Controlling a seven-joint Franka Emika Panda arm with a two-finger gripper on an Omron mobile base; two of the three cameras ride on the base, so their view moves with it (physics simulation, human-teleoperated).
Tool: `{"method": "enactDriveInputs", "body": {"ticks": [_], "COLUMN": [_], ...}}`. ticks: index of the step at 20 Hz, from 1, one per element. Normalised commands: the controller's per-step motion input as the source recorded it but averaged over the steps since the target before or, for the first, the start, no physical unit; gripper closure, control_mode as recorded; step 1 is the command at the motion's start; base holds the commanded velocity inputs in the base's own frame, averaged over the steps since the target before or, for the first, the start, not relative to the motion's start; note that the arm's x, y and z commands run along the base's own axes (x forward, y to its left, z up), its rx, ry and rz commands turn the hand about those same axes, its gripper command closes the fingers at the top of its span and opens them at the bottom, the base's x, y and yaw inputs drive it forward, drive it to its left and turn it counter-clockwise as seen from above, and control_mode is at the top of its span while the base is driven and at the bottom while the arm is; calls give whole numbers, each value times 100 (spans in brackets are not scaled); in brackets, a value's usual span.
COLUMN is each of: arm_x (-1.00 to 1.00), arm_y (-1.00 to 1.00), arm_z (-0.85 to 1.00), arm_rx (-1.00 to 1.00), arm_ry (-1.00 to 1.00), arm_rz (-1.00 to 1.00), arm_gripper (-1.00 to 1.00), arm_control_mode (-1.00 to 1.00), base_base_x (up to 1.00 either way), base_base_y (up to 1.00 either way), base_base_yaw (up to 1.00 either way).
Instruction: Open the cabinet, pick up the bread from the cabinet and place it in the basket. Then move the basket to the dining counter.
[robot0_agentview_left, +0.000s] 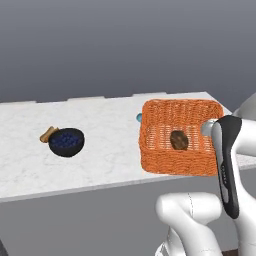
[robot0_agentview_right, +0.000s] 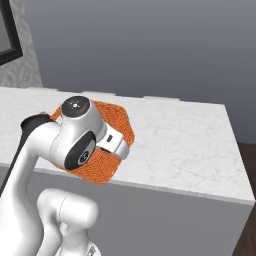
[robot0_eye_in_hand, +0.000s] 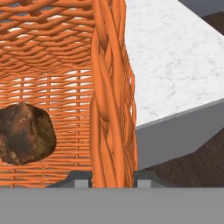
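Gripper (robot0_eye_in_hand: 113, 177) is clamping basket (robot0_agentview_left: 165, 160) side wall, one finger (robot0_eye_in_hand: 78, 178) inside, the other outside. Bread (robot0_eye_in_hand: 24, 133) is lying on basket floor, just inboard of the clamped wall. Basket is held above dining counter (robot0_agentview_left: 100, 165), near edge overhanging toward robot w/ counter surface extending beyond; judged next: move farther on before letting go

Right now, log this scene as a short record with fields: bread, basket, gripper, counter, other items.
bread: dark brown lump lying inside the basket
basket: orange wicker, held above the dining counter near its front edge
gripper: shut on the basket's side wall, one finger inside, one outside
dining counter: white marble slab
other items: dark bowl of blue pieces to the left of the basket, a small tan item beside the bowl
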Motion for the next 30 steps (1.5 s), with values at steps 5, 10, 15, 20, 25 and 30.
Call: {"method": "enactDriveInputs", "body": {"ticks": [5, 10, 15, 20, 25, 30], "arm_x": [0, 65, 97, 100, 91, 60], "arm_y": [0, 0, 0, 0, -4, -25], "arm_z": [0, -3, -43, -48, -34, -59], "arm_rx": [0, 0, -1, -1, -1, -4], "arm_ry": [0, 3, 6, 2, 11, 14], "arm_rz": [0, -1, 0, 0, 0, 0], "arm_gripper": [100, 100, 100, 100, 100, 100], "arm_control_mode": [100, -100, -100, -100, -100, -100], "base_base_x": [49, 14, 0, 0, 0, 0], "base_base_y": [0, 0, 0, 0, 0, 0], "base_base_yaw": [-5, -1, 0, 0, 0, 0]}}
